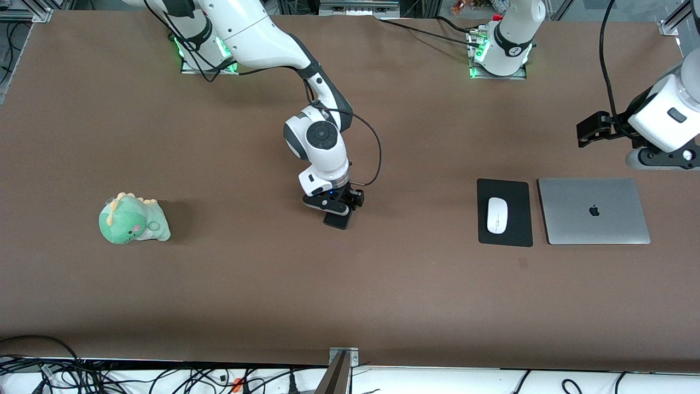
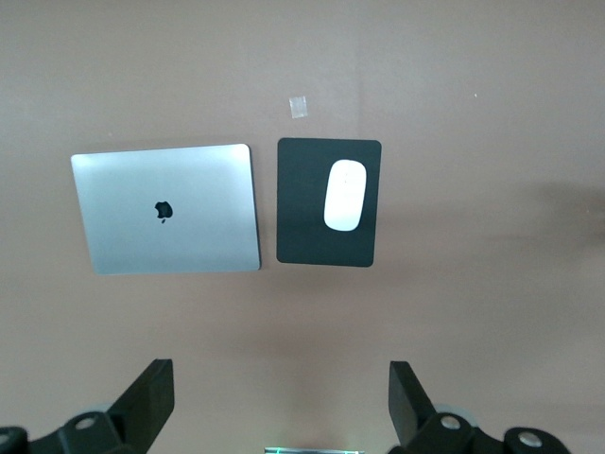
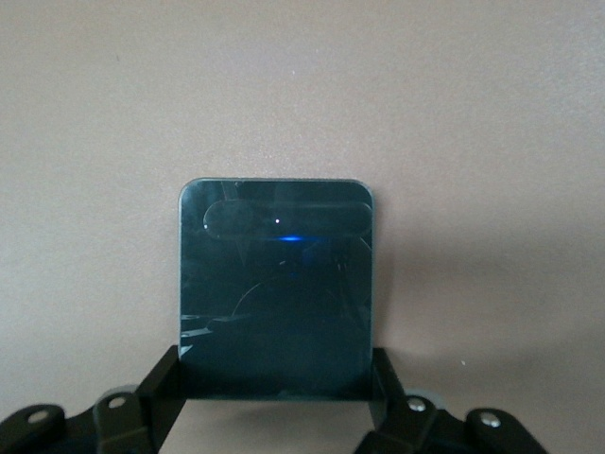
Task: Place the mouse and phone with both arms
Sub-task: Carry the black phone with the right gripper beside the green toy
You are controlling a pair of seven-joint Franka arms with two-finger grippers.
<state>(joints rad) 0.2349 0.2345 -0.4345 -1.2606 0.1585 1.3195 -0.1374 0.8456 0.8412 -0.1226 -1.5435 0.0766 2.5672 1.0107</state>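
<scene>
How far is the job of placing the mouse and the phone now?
Done, it seems: the mouse lies on the black mat beside the laptop, and the left gripper hangs open above them, holding nothing. In hand: the right gripper, over the middle of the table, has its jaws on both sides of the phone. Left: setting the phone down and letting go.

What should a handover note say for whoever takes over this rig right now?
Right gripper: low over mid-table, shut on the small flat black glossy phone, fingers at its two side edges.
Left gripper: open, holding nothing, up over the left arm's end of the table; that arm waits.
Done: the small white oval mouse lies on the matte black rectangular mat, beside the closed grey laptop.
Left: place the phone, release it.
</scene>
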